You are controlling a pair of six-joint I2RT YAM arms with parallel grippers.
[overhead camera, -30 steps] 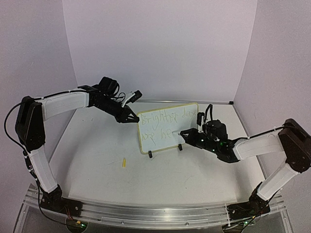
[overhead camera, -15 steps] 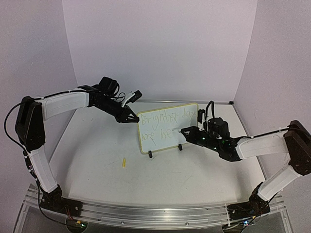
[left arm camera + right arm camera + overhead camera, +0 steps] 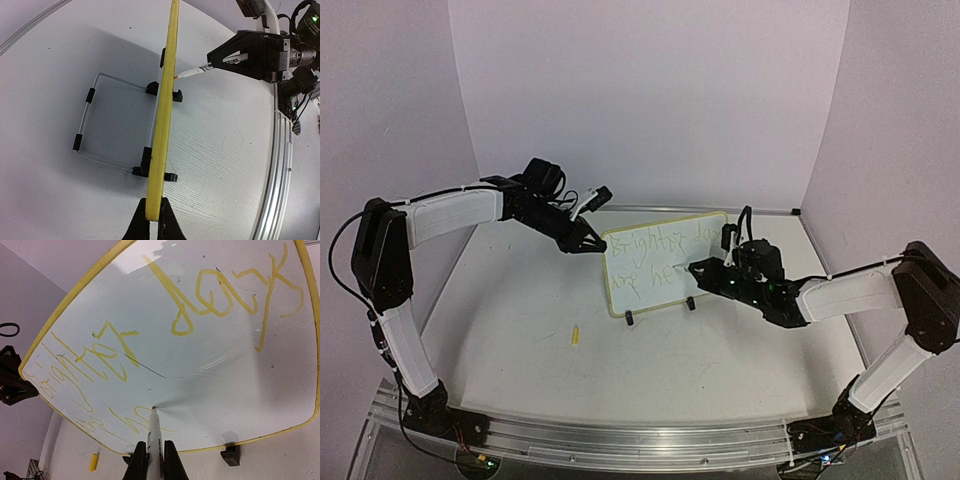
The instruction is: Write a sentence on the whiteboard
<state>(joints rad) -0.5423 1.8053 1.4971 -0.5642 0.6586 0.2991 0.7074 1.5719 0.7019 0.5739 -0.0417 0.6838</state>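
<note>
The left gripper [image 3: 152, 222] pinches the whiteboard [image 3: 225, 385] while the right gripper [image 3: 154, 455], closed tight on a marker [image 3: 152, 430], writes line two of the sentence [image 3: 642, 243]; next, probably more letters further along.

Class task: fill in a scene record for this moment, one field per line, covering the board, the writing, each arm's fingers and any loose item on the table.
Board: whiteboard, upright on black clip feet, yellow rim
Writing: sentence, yellow handwriting in two lines, lower line shorter
Left fingers: shut on the whiteboard's side edge
Right fingers: shut on a marker, tip against the board at the lower line
Loose item: small yellow piece lying on the table in front of the board
</note>
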